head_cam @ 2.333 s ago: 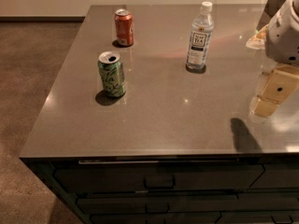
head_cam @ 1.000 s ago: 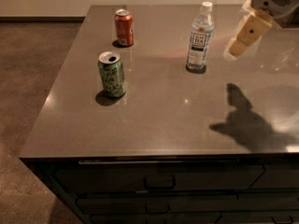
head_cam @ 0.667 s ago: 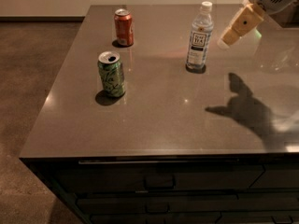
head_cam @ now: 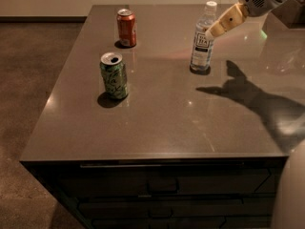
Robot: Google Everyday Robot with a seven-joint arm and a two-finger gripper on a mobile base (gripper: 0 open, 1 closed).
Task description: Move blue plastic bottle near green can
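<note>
The blue plastic bottle (head_cam: 202, 38) stands upright at the back right of the dark table (head_cam: 157, 128), with a white cap and a white-and-dark label. The green can (head_cam: 114, 75) stands upright to its left, nearer the front, with its silver top open. The gripper (head_cam: 212, 32) reaches in from the upper right, its tan tip close to the bottle's upper right side, above the table.
An orange-red can (head_cam: 127, 27) stands at the back left, behind the green can. The arm's shadow (head_cam: 248, 92) lies on the right part of the table. Drawers (head_cam: 162, 187) run under the front edge. Brown floor lies to the left.
The gripper has swung left from the right edge, ending close to the bottle's upper right side. The bottle and both cans have not moved.
</note>
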